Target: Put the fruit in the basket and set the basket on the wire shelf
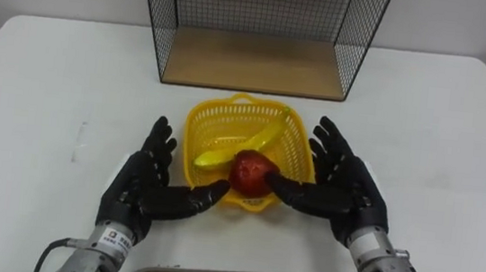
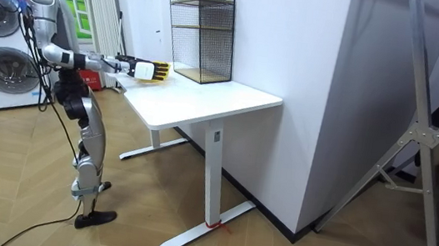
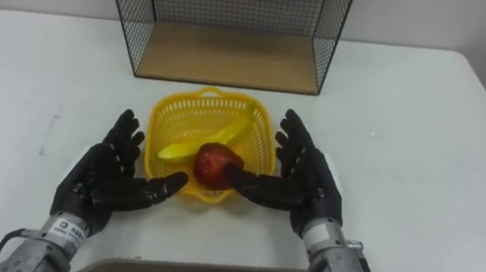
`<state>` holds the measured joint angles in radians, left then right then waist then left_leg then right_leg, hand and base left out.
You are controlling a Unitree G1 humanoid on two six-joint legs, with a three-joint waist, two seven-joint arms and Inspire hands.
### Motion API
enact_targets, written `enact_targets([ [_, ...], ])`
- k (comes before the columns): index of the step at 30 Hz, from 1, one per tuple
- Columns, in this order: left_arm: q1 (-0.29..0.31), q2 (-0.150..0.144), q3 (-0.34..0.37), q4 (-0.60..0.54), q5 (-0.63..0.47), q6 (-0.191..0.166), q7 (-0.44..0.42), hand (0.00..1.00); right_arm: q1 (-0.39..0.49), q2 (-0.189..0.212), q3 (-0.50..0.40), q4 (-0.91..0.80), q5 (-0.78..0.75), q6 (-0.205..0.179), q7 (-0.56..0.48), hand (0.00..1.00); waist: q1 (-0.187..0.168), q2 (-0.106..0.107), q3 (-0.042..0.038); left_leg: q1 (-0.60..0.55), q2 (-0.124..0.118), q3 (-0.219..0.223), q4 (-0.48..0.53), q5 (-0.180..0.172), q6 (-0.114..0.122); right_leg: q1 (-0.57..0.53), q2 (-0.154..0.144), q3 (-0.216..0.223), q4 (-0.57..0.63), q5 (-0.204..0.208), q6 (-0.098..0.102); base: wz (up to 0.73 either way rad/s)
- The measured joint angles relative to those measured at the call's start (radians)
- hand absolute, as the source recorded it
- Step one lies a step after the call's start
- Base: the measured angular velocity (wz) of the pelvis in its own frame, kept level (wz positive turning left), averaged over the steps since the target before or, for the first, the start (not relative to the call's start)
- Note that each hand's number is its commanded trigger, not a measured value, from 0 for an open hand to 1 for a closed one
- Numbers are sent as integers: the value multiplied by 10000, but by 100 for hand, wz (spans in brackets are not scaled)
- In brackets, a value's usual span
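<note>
Two fruits, a banana (image 1: 246,145) and a red apple (image 1: 251,171), lie inside the yellow basket (image 1: 198,118) at the centre of the frame. The left robot hand (image 1: 140,182) and right robot hand (image 1: 345,185) flank it, fingers straight and spread, grasping nothing. The basket sits on the white counter (image 1: 51,70), just below the wire shelf (image 1: 255,60) at the top. Lifting it there looks like the remaining step.
</note>
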<state>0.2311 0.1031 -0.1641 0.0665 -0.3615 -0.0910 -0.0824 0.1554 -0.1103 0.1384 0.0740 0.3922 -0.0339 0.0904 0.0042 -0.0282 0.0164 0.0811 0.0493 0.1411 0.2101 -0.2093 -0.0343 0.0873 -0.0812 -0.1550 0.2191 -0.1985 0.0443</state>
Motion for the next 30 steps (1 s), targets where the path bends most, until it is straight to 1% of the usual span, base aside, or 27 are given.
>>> enact_targets([
  [3,-5,0,-13,6,0,-1,1,0,-5,10,137,23,-9,0,22,0,1,-2,0,3,0,0,0,0,0,-3,0,1,0,-1,1,0],
  [7,-127,7,-37,169,2,-26,1,0,-283,15,238,675,-28,-1,217,0,-3,-10,4,3,-1,0,19,0,0,-2,0,7,2,-1,2,0],
  [10,-230,6,-58,277,3,-23,1,0,-386,16,293,732,-37,0,224,0,-1,-8,4,19,-4,0,35,0,0,-14,0,26,-20,-4,6,0],
  [22,-271,18,-156,277,1,-28,1,0,-386,45,467,731,-40,0,228,0,-8,12,-2,-15,-10,1,33,0,1,26,2,37,-40,-6,9,0],
  [27,-276,-2,-209,275,-5,-19,1,0,-386,35,553,735,-43,-2,242,0,-32,59,-16,-20,-9,0,31,0,1,97,17,25,-141,1,15,0],
  [30,-400,1,-352,277,-1,41,-2,0,-395,37,556,736,-41,-12,377,0,-48,79,-25,-19,-8,-1,23,0,1,93,18,10,-143,1,15,0],
])
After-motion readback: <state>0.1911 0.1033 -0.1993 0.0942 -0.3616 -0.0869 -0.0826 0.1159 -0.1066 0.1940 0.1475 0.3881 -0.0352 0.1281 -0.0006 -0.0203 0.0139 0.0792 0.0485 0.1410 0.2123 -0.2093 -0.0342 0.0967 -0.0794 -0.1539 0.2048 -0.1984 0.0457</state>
